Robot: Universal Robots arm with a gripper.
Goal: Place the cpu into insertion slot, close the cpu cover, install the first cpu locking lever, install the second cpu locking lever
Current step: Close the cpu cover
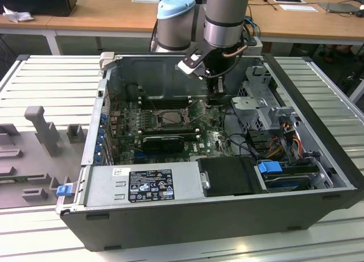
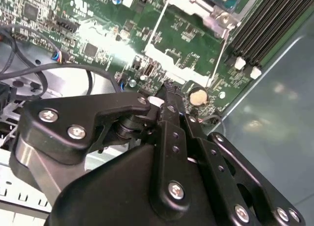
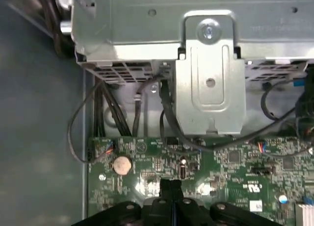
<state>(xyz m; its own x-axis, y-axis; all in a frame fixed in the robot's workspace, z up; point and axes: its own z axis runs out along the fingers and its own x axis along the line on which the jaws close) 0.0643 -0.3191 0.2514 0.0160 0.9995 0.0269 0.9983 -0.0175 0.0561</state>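
Computer case [image 1: 318,111]: open on its side, and it encloses the insertion slot and all items listed below.
Circuit board [image 1: 211,141]: green, and it surrounds the insertion slot on every side.
Heatsink block [image 1: 165,141]: long, black and ribbed, it lies just beside the insertion slot on the edge nearer the exterior camera.
Insertion slot [image 1: 170,117]: a black-framed square with a dull metal centre. In the second wrist view [image 2: 216,0] one corner of it shows beyond the fingertips.
Gripper [image 1: 218,97]: it hangs low over the board on the exterior view's right of the insertion slot, clear of it and touching nothing. In both wrist views [image 2: 166,91] [image 3: 171,186] the fingers are pressed together with nothing visible between them.
Cpu cover [image 2: 210,9]: a grey metal frame at the insertion slot. Whether it is raised or lowered cannot be told.
Locking levers [image 2: 158,27]: thin wire rods whose long axes run from the insertion slot toward the gripper. Judged unlatched.
Coin cell [image 3: 121,163]: it sits on the board off the insertion slot's corner, near the fingertips.
Cpu: not in the gripper. Judged to be in the insertion slot, though seating is not confirmable.
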